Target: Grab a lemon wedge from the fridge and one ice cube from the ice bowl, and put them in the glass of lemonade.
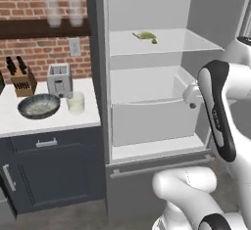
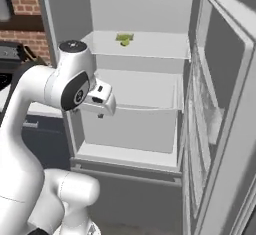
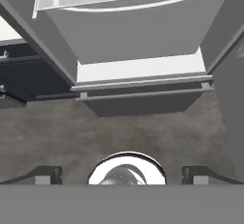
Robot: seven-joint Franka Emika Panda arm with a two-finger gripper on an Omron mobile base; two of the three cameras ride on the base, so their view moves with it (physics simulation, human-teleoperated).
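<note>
- The lemon wedge [image 1: 145,36] lies on the upper white shelf [image 1: 196,42] of the open fridge [image 1: 98,77], upper middle of the left base view; upper middle of the right base view too
- Its long axis lies flat on the shelf, running from upper left to lower right in the left base view; which end is the thin tip is too small to tell
- The end effector [image 3: 122,174] is empty with its jaws spread wide, looking down at the floor in front of the fridge, well below the wedge
- Judgement: the step in hand is reaching for the wedge; lift and tilt the hand to shelf height, enter clear of the shelf edge and close across the short axis
- The glass of lemonade [image 1: 76,102] and ice bowl [image 1: 38,105] sit on the tabletop [image 1: 49,121] at middle left
</note>
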